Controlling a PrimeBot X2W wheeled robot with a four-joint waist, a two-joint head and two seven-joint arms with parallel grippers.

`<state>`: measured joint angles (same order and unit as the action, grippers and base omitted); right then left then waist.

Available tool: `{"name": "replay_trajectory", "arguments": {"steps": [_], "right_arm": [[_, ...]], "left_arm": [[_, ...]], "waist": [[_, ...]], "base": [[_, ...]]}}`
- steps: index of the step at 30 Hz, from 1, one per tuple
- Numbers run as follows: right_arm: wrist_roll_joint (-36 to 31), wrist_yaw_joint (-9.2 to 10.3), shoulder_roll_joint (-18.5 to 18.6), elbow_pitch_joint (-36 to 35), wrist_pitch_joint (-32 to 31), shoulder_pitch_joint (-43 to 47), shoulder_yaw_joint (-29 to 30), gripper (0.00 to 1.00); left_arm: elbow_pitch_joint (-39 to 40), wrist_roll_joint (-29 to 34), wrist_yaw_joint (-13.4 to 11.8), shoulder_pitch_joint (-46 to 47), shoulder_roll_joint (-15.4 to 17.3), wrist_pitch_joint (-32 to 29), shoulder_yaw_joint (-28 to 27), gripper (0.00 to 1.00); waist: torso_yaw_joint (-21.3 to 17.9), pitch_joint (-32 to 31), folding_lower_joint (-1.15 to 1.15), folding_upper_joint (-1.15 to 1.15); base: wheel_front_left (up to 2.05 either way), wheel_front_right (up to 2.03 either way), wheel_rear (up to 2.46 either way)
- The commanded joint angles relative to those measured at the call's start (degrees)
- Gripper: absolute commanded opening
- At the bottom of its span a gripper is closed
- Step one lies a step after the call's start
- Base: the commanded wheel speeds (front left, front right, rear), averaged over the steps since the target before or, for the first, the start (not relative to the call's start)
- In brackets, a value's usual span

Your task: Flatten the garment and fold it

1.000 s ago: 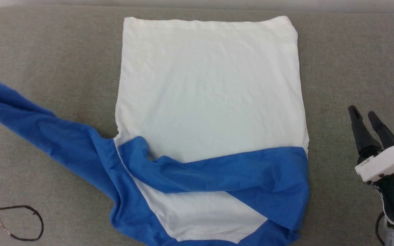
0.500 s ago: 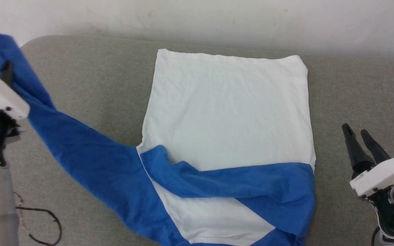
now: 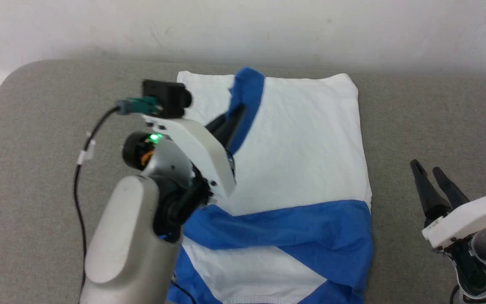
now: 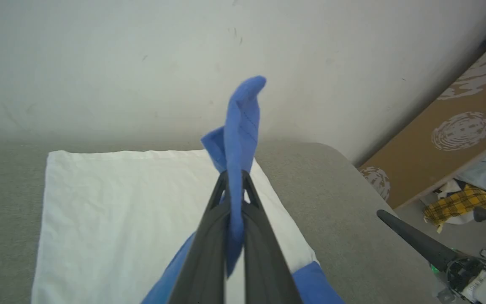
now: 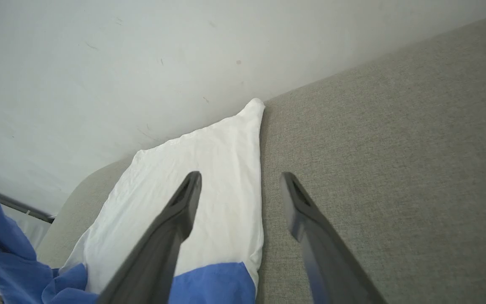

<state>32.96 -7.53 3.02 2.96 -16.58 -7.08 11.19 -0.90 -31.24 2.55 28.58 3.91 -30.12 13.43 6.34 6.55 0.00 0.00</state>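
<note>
Above the garment's point(image 3: 302, 139) white body, the left claw point(image 3: 238, 112) is clenched on a blue sleeve point(image 3: 249, 90), holding it up. The right claw point(image 3: 425, 166) hangs released beside the garment, which lies flat on the grey desk point(image 3: 49, 126), its other sleeve point(image 3: 293, 223) folded across.

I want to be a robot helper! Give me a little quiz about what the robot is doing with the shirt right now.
1. True or false: the right gripper is holding the garment.
2. What is the left gripper pinching? A) a blue sleeve B) a sock C) a towel
3. Fill the gap: the garment lies on a ___ padded surface.
Key: 1 false, it is open and off to the side of the cloth; 2 A; 3 grey.
</note>
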Motion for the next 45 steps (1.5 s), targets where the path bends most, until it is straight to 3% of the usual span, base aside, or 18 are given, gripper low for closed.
{"name": "replay_trajectory", "arguments": {"steps": [1,9,16,17,18,23,27,34,38,41,45], "right_arm": [[0.54,0.04,-0.14,0.28,0.35,0.22,-0.19,1.0],[1.04,0.04,-0.14,1.25,1.14,-0.89,-1.46,1.0],[1.24,0.04,-0.14,1.74,1.85,-1.16,-1.16,1.0],[1.25,0.04,-0.14,1.78,1.91,-1.1,-1.06,1.0],[1.25,0.04,-0.14,1.8,1.99,-1.04,-0.94,1.0],[1.11,0.04,-0.14,1.91,2.04,-1.05,-0.48,1.0],[0.81,0.04,-0.14,1.81,1.81,-1.38,-0.57,1.0],[0.09,0.04,-0.14,1.26,0.88,-1.93,-1.64,1.0],[-0.22,0.04,-0.14,0.94,0.3,-2.33,-2.4,1.0],[-1.01,0.04,-0.14,1.18,-0.39,-2.89,-2.48,1.0],[-3.32,0.04,-0.14,1.39,-2.36,-5.63,-2.68,1.0]], "left_arm": [[-0.99,-0.48,0.46,-0.94,-0.35,0.6,2.15,0.0],[-9.96,-4.26,0.55,-0.78,-1.0,3.12,19.58,0.0],[-18.78,-6.08,1.35,-1.2,-1.02,-3.65,31.25,0.03],[-19.52,-6.42,1.57,-1.23,-1.02,-5.16,32.26,0.48],[-19.87,-6.93,1.73,-1.24,-1.02,-6.28,32.86,1.0],[-17.3,-11.33,2.22,-0.83,-1.02,-7.52,31.51,1.0],[-12.67,-15.53,-0.05,0.33,-0.97,-2.88,24.48,1.0],[-9.48,-11.29,-5.49,2.3,3.59,21.27,7.53,1.0],[-11.5,-8.56,-6.06,0.75,6.77,33.68,1.43,1.0],[-13.61,-6.46,-7.04,-0.65,8.66,39.7,-1.0,1.0],[-14.76,-4.69,-8.59,-2.22,9.73,42.36,-2.17,1.0]], "waist": [[-1.18,0.3,0.0,0.0],[-5.45,1.73,0.0,0.0],[-6.86,2.39,0.0,0.0],[-6.82,2.45,0.0,0.0],[-6.73,2.49,0.0,0.0],[-5.76,2.47,0.0,0.0],[-4.85,2.01,0.0,0.0],[-4.24,1.48,0.0,0.0],[-4.04,1.92,0.0,0.0],[-3.88,2.59,0.0,0.0],[-3.51,4.15,0.0,0.0]], "base": [[0.0,0.0,0.0],[0.0,0.0,0.0],[0.0,0.0,0.0],[0.0,0.0,0.0],[0.0,0.0,0.0],[0.0,0.0,0.0],[0.0,0.0,0.0],[0.0,0.0,0.0],[0.0,0.0,0.0],[0.0,0.0,0.0],[0.0,0.0,0.0]]}}
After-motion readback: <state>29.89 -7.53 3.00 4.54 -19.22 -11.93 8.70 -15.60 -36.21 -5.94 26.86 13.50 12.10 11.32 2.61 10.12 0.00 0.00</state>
